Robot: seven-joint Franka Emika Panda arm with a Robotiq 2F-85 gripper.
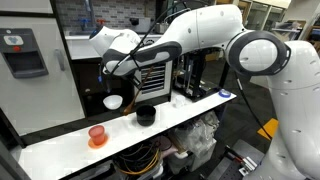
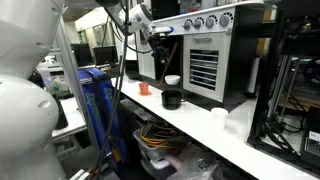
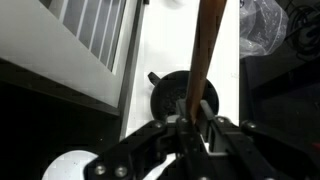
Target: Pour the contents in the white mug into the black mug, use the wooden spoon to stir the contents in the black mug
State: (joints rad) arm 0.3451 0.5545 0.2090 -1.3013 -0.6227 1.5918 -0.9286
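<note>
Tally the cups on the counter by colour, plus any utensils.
White mug: 1
Black mug: 1
Orange-red cup: 1
Wooden spoon, held in the gripper: 1
Small white item, kind unclear: 1
Total: 5

The wooden spoon (image 3: 205,50) looks matt, the counter (image 3: 165,50) smooth.

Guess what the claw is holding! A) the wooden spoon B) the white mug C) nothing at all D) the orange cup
A: in the wrist view the claw is shut around the wooden spoon, and the black mug sits just beyond it.
</note>
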